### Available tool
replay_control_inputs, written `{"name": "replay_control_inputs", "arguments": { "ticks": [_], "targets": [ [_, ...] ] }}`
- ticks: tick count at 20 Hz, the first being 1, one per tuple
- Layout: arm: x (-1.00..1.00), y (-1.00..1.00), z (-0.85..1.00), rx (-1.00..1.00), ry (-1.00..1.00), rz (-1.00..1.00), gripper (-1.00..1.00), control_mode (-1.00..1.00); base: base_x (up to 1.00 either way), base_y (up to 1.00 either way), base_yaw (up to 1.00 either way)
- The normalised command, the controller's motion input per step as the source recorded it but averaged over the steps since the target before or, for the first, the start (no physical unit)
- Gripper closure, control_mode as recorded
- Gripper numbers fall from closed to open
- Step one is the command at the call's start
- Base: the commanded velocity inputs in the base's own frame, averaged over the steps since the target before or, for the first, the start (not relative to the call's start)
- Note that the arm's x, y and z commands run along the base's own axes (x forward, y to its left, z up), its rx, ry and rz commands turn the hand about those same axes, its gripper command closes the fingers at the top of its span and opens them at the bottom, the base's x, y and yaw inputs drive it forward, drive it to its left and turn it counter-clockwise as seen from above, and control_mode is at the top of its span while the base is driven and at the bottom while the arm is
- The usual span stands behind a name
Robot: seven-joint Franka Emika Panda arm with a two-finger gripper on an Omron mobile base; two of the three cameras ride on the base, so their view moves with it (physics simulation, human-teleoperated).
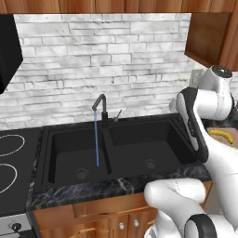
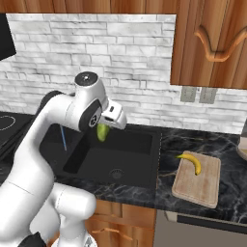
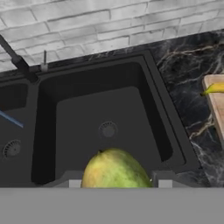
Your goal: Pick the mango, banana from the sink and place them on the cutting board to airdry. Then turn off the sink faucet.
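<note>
Over on the left, water runs in a thin blue stream from the sink faucet into the left basin of the black sink — so the tap is on, and shutting it off is a job for later, by the look of it. Both basins lie bare as far as I can see from here, drains showing.

The step in hand, I judge, is carrying the second fruit across. Above the right basin the gripper hangs in the air with the mango between its fingers. From the hand's own camera the mango sits squarely between the two light grey finger tips, which press against its sides; the jaws stand only as far apart as the fruit is wide, clamped on it, and it touches nothing else.

Further right, on the marble counter beside the sink, lies the cutting board, and the banana already rests on its far end.

What the next move calls for, I reckon, is a swing to the right over the sink's edge, then a descent onto the bare near half of the board — clear of the banana — before the fingers let go.
</note>
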Motion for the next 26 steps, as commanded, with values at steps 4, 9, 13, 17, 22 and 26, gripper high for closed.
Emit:
{"name": "replay_control_inputs", "arguments": {
  "ticks": [4,9,13,17,22,26],
  "targets": [
    [-0.75,0.01,0.14,0.0,-0.13,-0.02,1.0,-1.0,0.0,0.0,0.0],
    [-0.61,0.0,0.33,0.0,0.03,-0.07,1.0,-1.0,0.0,0.0,0.0],
    [-0.46,-0.12,0.46,0.0,0.14,-0.09,1.0,-1.0,0.0,0.0,0.0],
    [-0.42,-0.32,0.36,0.0,0.02,-0.07,1.0,-1.0,0.0,0.0,0.0],
    [-0.36,-0.4,0.21,-0.01,-0.02,-0.02,1.0,-1.0,0.0,0.0,0.0],
    [-0.35,-0.38,0.0,-0.04,-0.1,0.0,1.0,-1.0,0.0,0.0,0.0]
  ]
}}
